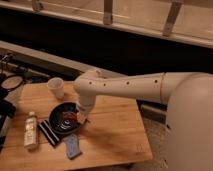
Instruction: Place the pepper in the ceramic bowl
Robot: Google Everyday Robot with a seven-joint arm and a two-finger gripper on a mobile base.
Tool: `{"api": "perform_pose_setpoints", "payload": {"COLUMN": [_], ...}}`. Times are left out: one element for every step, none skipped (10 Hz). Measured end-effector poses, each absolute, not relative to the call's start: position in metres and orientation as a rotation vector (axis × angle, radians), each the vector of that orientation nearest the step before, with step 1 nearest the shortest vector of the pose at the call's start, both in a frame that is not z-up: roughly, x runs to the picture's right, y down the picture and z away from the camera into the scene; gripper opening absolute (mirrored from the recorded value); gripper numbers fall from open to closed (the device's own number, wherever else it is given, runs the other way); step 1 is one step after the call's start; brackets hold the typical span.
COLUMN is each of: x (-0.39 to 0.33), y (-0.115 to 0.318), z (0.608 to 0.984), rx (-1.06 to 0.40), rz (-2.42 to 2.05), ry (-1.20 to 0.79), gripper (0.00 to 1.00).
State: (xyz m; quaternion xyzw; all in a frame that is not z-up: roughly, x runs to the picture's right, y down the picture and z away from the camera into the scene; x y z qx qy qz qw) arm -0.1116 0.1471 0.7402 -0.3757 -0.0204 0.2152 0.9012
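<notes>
The black ceramic bowl [61, 121] sits on the left half of the wooden table [115, 135]. A small dark red-brown shape, the pepper [70, 117], shows over the bowl's right inner part, right at the gripper's tip. My gripper [79, 118] hangs down from the white arm [125, 89] over the bowl's right rim. I cannot tell whether the pepper rests in the bowl or is still held.
A small white cup [56, 87] stands behind the bowl. A plastic bottle [31, 131] lies at the left edge. A dark striped cloth [48, 133] and a blue sponge [72, 146] lie in front of the bowl. A dark counter runs behind the table.
</notes>
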Motion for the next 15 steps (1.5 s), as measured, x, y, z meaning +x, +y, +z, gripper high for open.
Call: {"api": "perform_pose_setpoints", "payload": {"x": [-0.109, -0.114, -0.119, -0.123, -0.135, -0.144, -0.149, -0.157, -0.163, -0.166, -0.166, -0.159, -0.157, -0.162, -0.171], "y": [0.145, 0.142, 0.139, 0.136, 0.134, 0.133, 0.132, 0.132, 0.131, 0.13, 0.132, 0.134, 0.134, 0.133, 0.132], "z": [0.742, 0.745, 0.748, 0.752, 0.759, 0.763, 0.766, 0.771, 0.771, 0.77, 0.767, 0.767, 0.767, 0.767, 0.767], "rx": [-0.771, -0.759, -0.754, -0.748, -0.754, -0.759, -0.764, -0.769, -0.763, -0.761, -0.764, -0.766, -0.763, -0.762, -0.763], "rz": [0.45, 0.454, 0.461, 0.466, 0.453, 0.445, 0.439, 0.443, 0.446, 0.445, 0.432, 0.433, 0.436, 0.433, 0.426], "ry": [-0.043, -0.063, -0.091, -0.123, -0.152, -0.175, -0.201, -0.261, -0.273, -0.263, -0.237, -0.228, -0.239, -0.245, -0.247], "gripper": [0.16, 0.16, 0.16, 0.16, 0.16, 0.16, 0.16, 0.16, 0.16, 0.16, 0.18, 0.25, 0.36, 0.45, 0.57]}}
